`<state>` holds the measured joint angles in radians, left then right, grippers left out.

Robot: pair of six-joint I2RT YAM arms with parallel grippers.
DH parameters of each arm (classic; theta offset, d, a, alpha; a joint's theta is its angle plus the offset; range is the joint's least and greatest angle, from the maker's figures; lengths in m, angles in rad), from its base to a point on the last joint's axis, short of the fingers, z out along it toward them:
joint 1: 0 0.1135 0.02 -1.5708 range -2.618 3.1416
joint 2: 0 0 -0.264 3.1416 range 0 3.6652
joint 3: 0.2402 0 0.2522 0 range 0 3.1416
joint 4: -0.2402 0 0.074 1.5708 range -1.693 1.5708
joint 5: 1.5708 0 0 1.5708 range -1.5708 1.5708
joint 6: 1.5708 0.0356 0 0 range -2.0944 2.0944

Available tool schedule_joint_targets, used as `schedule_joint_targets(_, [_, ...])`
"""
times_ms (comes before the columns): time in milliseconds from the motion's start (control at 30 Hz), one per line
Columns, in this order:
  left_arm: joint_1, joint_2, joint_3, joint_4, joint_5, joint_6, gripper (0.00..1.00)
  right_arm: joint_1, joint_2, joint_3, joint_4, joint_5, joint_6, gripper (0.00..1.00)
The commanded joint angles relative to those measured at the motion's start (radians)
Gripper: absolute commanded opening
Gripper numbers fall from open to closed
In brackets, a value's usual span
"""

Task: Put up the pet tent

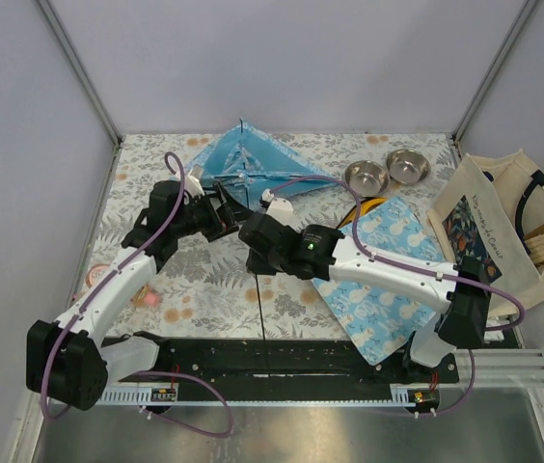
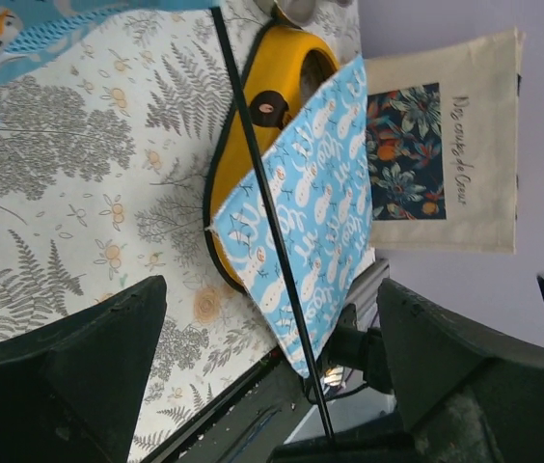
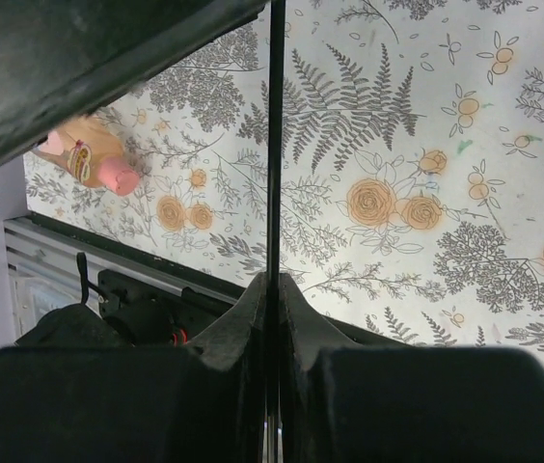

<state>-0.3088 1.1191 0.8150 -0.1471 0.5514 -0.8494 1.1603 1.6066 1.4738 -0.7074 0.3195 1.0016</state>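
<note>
The pet tent [image 1: 245, 166] lies collapsed at the back of the table as light-blue fabric; a corner of it shows in the left wrist view [image 2: 12, 34]. A thin black pole [image 1: 258, 304] runs from the grippers toward the near edge. My right gripper [image 1: 252, 258] is shut on this pole [image 3: 274, 145], which comes out between its closed fingertips [image 3: 274, 285]. My left gripper [image 1: 220, 217] is open just in front of the tent. In its view [image 2: 272, 318] the pole [image 2: 258, 183] passes between the wide-apart fingers without touching them.
A flat blue snowman mat [image 1: 385, 275] lies right of centre over a yellow object [image 2: 286, 72]. Two metal bowls [image 1: 386, 174] stand at the back right. A cream tote bag [image 1: 503, 227] lies at the right edge. A pink toy [image 1: 145, 299] lies at the left.
</note>
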Motion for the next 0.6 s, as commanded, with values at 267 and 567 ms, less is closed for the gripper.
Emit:
schedule_joint_targets(267, [-0.001,0.166,0.121,-0.031,-0.042,-0.036,0.72,-0.063,0.027,0.088,0.065,-0.042,-0.02,0.03])
schedule_joint_targets(567, [0.005,0.289,0.176,0.064,0.033,-0.086,0.5,-0.1,0.058,0.123,0.085,-0.1,-0.06,0.06])
